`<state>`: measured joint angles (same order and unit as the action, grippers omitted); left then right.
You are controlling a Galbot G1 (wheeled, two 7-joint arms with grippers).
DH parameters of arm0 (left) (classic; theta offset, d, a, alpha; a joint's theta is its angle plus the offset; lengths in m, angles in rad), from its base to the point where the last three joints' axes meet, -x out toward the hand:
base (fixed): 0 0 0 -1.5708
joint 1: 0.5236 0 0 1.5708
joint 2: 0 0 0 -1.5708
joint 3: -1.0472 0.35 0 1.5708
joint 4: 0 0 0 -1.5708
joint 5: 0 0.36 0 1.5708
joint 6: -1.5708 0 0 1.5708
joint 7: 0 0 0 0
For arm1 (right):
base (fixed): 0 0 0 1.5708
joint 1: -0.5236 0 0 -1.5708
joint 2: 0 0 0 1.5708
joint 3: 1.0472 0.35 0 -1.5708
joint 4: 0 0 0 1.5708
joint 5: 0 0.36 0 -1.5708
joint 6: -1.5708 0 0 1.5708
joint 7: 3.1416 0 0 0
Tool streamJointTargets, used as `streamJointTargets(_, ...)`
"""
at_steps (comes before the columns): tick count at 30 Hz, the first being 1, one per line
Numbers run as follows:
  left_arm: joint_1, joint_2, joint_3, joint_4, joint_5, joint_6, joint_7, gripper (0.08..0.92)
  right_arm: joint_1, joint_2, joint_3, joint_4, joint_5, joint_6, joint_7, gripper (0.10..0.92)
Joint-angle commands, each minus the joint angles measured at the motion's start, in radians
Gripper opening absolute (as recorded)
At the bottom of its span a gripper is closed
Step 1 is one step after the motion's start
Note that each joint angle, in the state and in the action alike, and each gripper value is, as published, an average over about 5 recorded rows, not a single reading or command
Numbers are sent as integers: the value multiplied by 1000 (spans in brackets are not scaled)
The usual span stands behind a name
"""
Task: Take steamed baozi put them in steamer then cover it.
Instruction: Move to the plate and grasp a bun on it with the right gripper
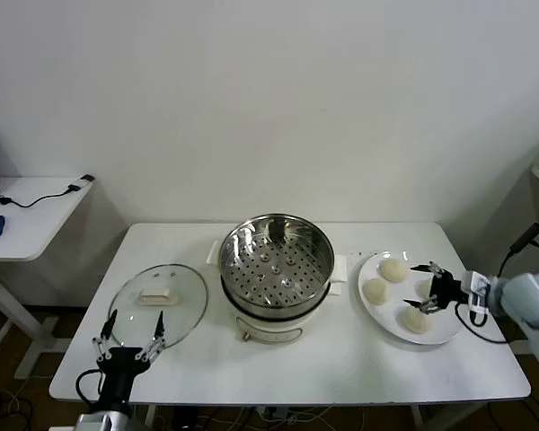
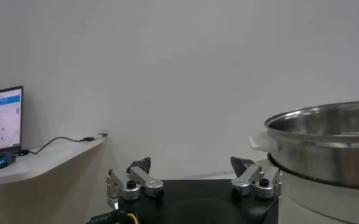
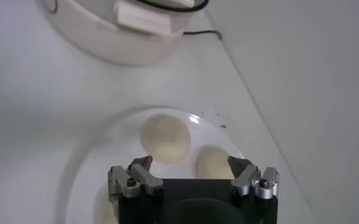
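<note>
The right gripper (image 1: 428,289) hung spread wide over the baozi (image 1: 393,268) on the plate (image 1: 449,334) near the table's right edge, apparently to pick one for the empty steamer (image 1: 277,259) mid-table, while the left gripper (image 1: 131,336) waited open at the front-left corner.

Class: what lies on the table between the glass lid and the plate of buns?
The steamer, uncovered, between glass lid and plate; head view.
</note>
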<state>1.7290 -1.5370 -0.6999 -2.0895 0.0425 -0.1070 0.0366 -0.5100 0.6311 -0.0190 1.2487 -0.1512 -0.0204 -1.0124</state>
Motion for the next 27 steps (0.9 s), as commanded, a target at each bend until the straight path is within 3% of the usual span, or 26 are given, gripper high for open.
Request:
streamJointTargets(1, -1, 0, -2, 5, -1, 2, 0, 823, 613, 99, -553, -375, -154, 80, -211, 823)
streamJointTargets(10, -5, 2, -15, 24, -6, 5, -1, 823, 678, 327, -623, -660, -233, 144, -220, 823)
streamJointTargets(27, -30, 11, -27, 50, -14, 21, -1, 823, 552, 503, -425, -844, -411, 170, -156, 823)
